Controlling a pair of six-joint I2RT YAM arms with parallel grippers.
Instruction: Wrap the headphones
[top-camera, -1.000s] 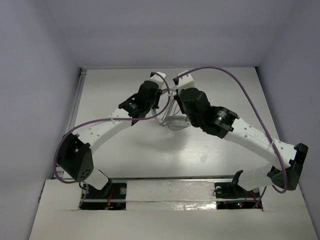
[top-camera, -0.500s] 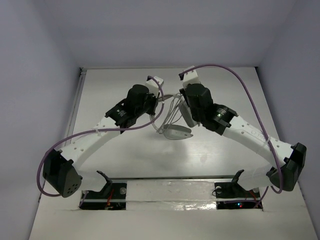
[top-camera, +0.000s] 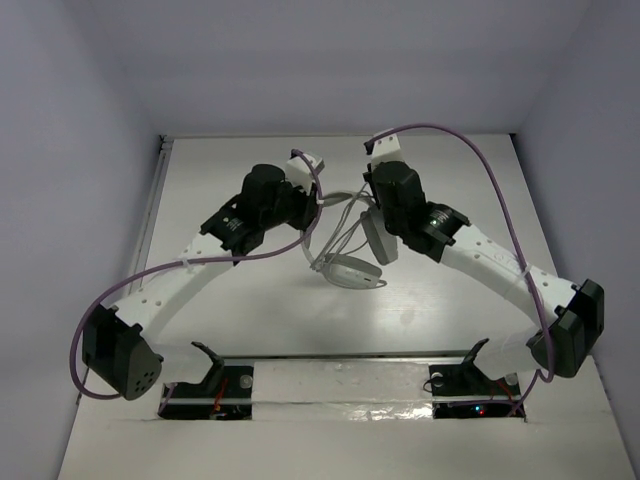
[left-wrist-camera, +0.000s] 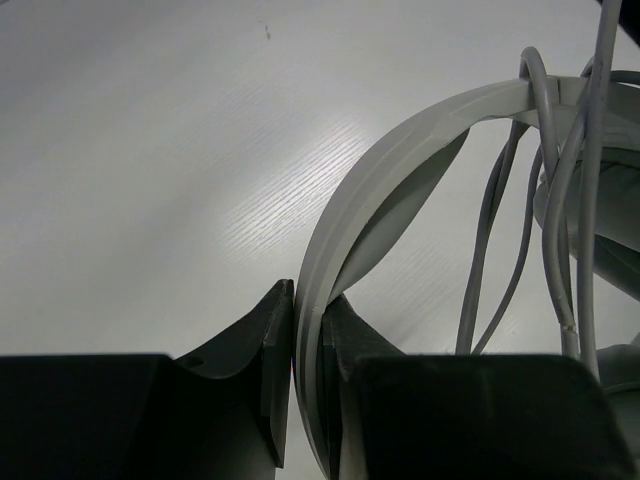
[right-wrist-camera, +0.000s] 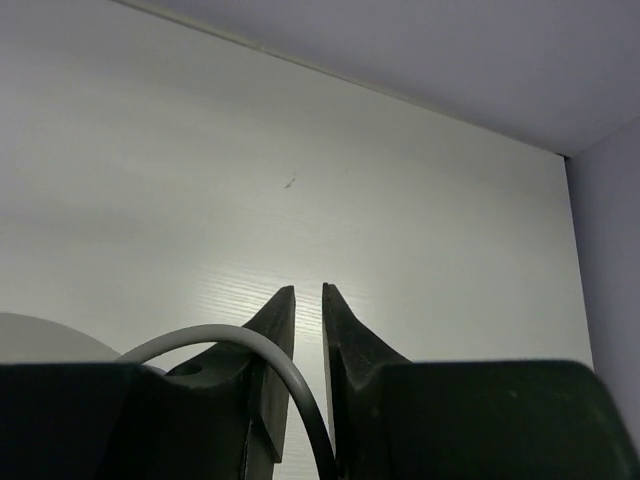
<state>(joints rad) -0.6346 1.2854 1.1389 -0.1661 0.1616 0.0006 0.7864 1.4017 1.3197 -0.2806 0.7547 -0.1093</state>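
The left gripper (left-wrist-camera: 308, 300) clamps the headphones (top-camera: 352, 270) by the headband (left-wrist-camera: 400, 150); the right gripper (right-wrist-camera: 308, 295), nearly closed, has the thin grey cable (right-wrist-camera: 232, 338) loose at its fingers (loops hang beside the band).

Centre blocked: headphones (top-camera: 352, 268) and cable (left-wrist-camera: 484, 245) loops sit between left gripper (left-wrist-camera: 308, 320), clamped on headband (left-wrist-camera: 400, 150), and right gripper (right-wrist-camera: 308, 320), with cable loose at its fingers. Table (top-camera: 300, 325) bare in front and along far edge.
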